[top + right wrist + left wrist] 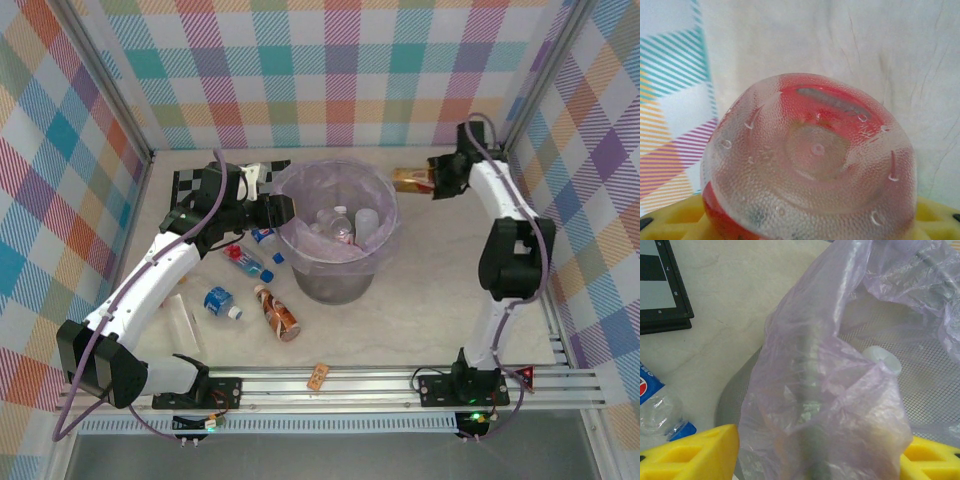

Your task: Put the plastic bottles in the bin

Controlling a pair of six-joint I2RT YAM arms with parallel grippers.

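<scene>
The bin (300, 252), a grey mesh bucket lined with a lilac bag, stands mid-table with clear bottles (341, 224) inside. My left gripper (283, 208) is at its left rim. In the left wrist view the yellow fingers (695, 455) flank the bagged rim (810, 390), and my left gripper (817, 457) is part open. At the back right my right gripper (433, 180) is shut on a brown-orange labelled bottle (408, 178). That bottle's dimpled base (815, 155) sits between the jaws of my right gripper (810, 222). Several bottles lie left of the bin: blue-capped (264, 238), red-ended (246, 262), blue-labelled (219, 300), brown-orange (279, 313).
A black-and-white chequered board (200, 182) lies behind my left arm, and its corner (662, 290) appears in the left wrist view. A tan cork (318, 376) rests by the front rail. Chequered walls close in the back and sides. A white cap (884, 359) lies inside the bin.
</scene>
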